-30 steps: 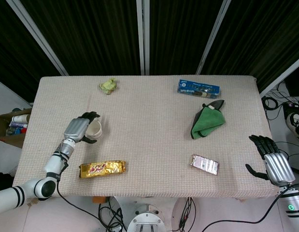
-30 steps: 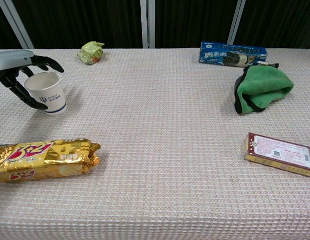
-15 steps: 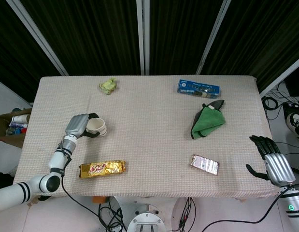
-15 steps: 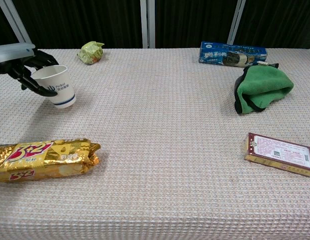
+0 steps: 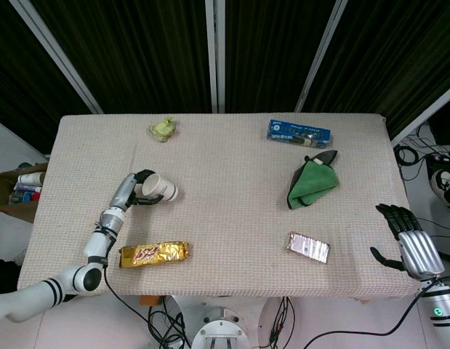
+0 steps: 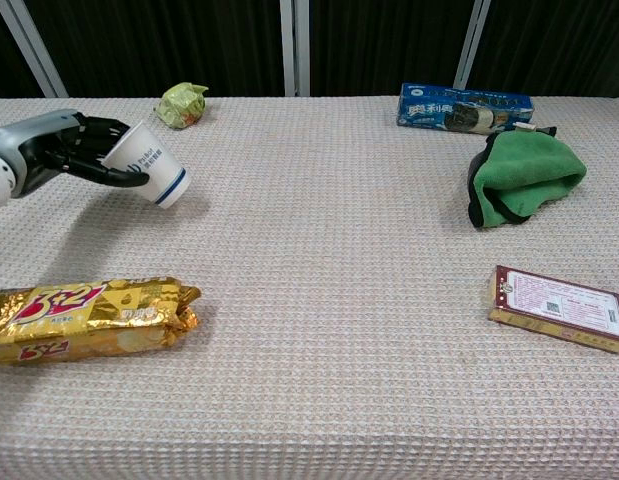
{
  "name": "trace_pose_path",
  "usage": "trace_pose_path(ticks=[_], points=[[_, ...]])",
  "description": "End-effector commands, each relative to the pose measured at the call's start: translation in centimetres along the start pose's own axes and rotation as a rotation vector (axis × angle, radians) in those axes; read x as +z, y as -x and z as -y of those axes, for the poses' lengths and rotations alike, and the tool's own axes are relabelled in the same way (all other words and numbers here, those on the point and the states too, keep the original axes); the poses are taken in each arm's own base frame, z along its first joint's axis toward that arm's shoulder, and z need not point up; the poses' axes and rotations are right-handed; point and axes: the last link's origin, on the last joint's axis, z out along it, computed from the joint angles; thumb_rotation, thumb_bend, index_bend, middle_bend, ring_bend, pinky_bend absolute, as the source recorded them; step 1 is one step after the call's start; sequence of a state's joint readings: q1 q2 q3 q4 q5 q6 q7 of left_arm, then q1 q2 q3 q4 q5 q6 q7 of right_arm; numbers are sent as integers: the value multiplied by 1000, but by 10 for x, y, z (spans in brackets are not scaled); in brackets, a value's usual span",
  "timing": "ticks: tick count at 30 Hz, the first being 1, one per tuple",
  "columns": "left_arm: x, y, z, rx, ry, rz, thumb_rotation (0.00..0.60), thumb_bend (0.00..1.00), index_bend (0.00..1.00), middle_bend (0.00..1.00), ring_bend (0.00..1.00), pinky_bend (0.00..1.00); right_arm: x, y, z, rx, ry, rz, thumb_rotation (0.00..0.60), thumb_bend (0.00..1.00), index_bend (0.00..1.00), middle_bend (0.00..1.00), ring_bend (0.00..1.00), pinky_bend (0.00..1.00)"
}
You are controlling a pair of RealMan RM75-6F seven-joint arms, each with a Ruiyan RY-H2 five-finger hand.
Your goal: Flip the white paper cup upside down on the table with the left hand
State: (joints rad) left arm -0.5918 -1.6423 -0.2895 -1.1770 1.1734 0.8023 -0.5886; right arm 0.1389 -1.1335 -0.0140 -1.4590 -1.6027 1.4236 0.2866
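My left hand (image 6: 64, 150) (image 5: 134, 190) grips the white paper cup (image 6: 151, 165) (image 5: 159, 189) at the left side of the table. The cup has a blue band and is lifted off the cloth, tipped well over so its base points right and slightly down. Its mouth faces my hand, whose dark fingers wrap its rim end. My right hand (image 5: 410, 243) hangs off the table's right front corner, fingers spread, holding nothing; the chest view does not show it.
A gold snack pack (image 6: 84, 318) lies near the front left, just below the cup. A crumpled yellow-green wrapper (image 6: 182, 104) sits at the back left. A blue biscuit box (image 6: 464, 108), green cloth (image 6: 519, 175) and a small flat packet (image 6: 559, 308) lie on the right half.
My left hand has lifted the cup, carried it a little right and rolled over, so the cup went from upright to lying nearly sideways. The right hand has not moved.
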Motion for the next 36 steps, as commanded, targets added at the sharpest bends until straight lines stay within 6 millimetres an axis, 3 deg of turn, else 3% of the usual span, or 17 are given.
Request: trace_pose_path(ticks=[1,5,10,15,20,26,31,36], points=[[0,4,13,119,-15,42,600,254,302,286,196,212,-1,0,0,0,0,-2,600,214,96,114,30,92],[-6,-13,13,262,6,14,600,241,199,181,110,168,-3,-1,0,4,4,-7,600,214,96,114,30,91],[-20,-36,7,434,19,-32,600,242,166,136,98,158,-3,0,0,9,7,-6,600,214,96,117,30,91],[-32,-47,-10,672,67,-78,600,241,161,122,98,152,-3,0,1,9,4,-6,600,214,96,120,30,90],[-36,-26,-33,895,131,-62,600,242,161,120,98,153,-2,0,1,8,2,-7,600,214,97,120,30,91],[-20,7,-46,1072,115,9,600,242,162,120,98,154,-3,0,0,9,6,-6,600,214,96,120,30,90],[-3,28,-48,1201,69,17,600,242,162,120,98,155,-6,0,-5,14,21,-9,600,214,97,120,30,91],[7,34,-44,1307,-11,7,600,242,222,137,98,156,-8,0,-8,17,30,-9,600,214,97,120,30,91]])
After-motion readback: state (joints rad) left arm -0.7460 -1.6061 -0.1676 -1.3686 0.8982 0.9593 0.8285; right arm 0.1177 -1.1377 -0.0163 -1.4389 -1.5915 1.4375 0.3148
